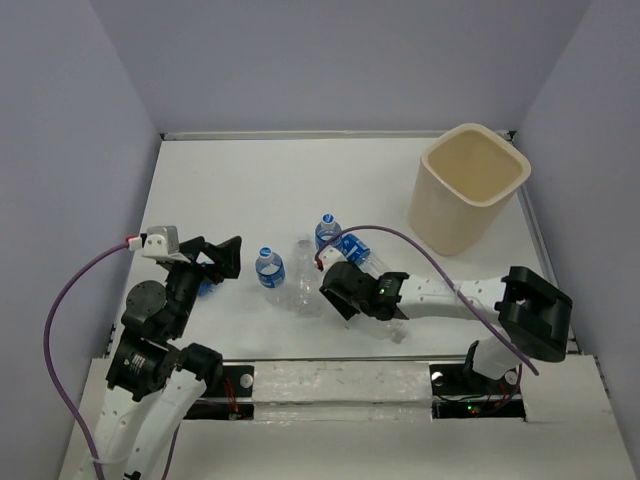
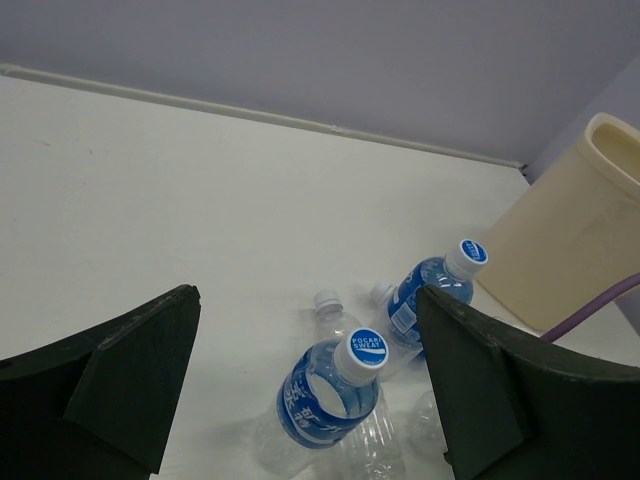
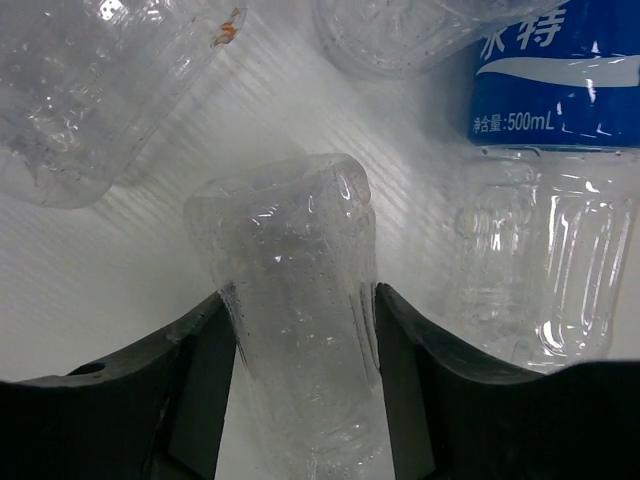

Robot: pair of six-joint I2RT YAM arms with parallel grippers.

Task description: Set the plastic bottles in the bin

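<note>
Right gripper (image 3: 303, 335) around label-free bottle (image 3: 285, 235)

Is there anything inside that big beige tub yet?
Empty, as far as the top view shows: the bin has only bare beige inside, and the bottles in view are all outside it.

A white bench (image 1: 250, 190) stood enclosed by pale lavender walls (image 1: 330, 60), with a thin metal strip (image 1: 300, 134) along its far edge.

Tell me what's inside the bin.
Inside the bin only bare beige surface shows, with nothing lying in it. Its near wall covers part of the bottom, so that part cannot be checked.
</note>
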